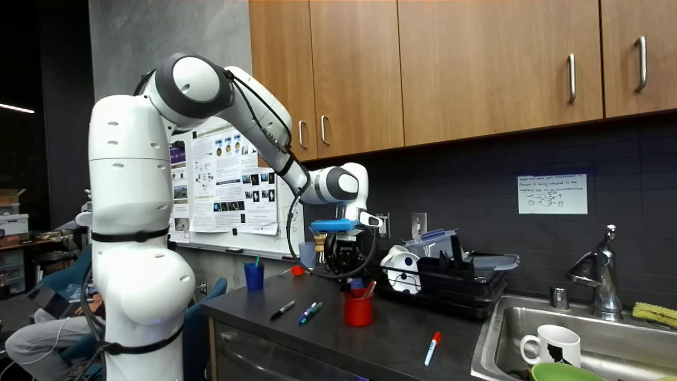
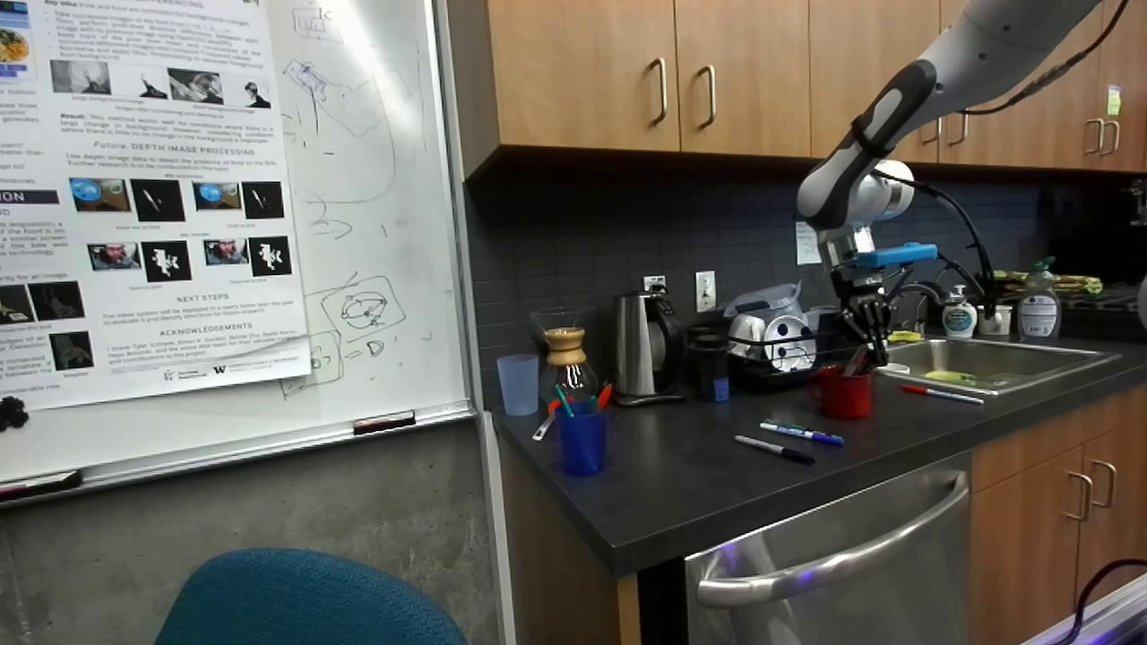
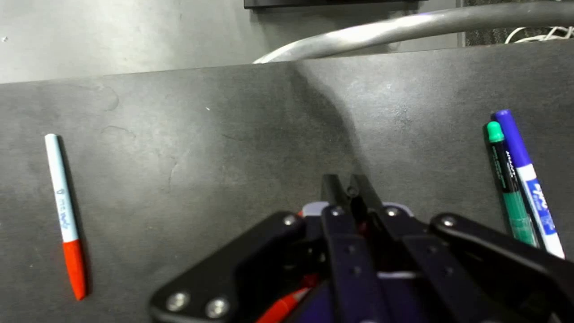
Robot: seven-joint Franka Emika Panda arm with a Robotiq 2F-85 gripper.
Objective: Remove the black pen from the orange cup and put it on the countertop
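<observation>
Robot arm (image 1: 129, 127): well apart from the orange cup (image 1: 358, 312), at 10 o'clock of it in an exterior view; forearm extended over the countertop (image 1: 391, 338).

Blue cup (image 1: 254, 276): upright on the countertop between 9 and 10 o'clock of the orange cup, well apart from it.

Black-capped grey marker (image 1: 283, 310): lying on the countertop at 9 o'clock.

Blue marker (image 3: 533, 184) and green marker (image 3: 511, 184): lying side by side on the countertop, likewise at 9 o'clock, between the black-capped grey marker and the orange cup.

Orange cup: upright on the countertop. Several pen ends (image 1: 370, 288) project from its mouth.

Gripper (image 3: 345, 181): directed downward at 12 o'clock, at the cup's mouth; contact with the rim cannot be determined. The fingers (image 3: 332, 190) stand close to each other with a narrow gap. In the wrist view a dark rounded end (image 3: 353, 192) shows at that gap. Whether this is the black pen, and whether it is pinched, cannot be told.

Dish rack (image 1: 460, 291): between 2 and 3 o'clock, near the orange cup, loaded with white spotted crockery (image 1: 406, 272).

Red-capped marker (image 1: 432, 349): lying on the countertop at 4 o'clock.

Sink (image 1: 486, 344): set into the countertop at 3 o'clock. White mug (image 1: 555, 341) inside, and a green dish (image 1: 563, 373) cut off by the view's lower edge. Faucet (image 1: 605, 280) at the sink's rear.
</observation>
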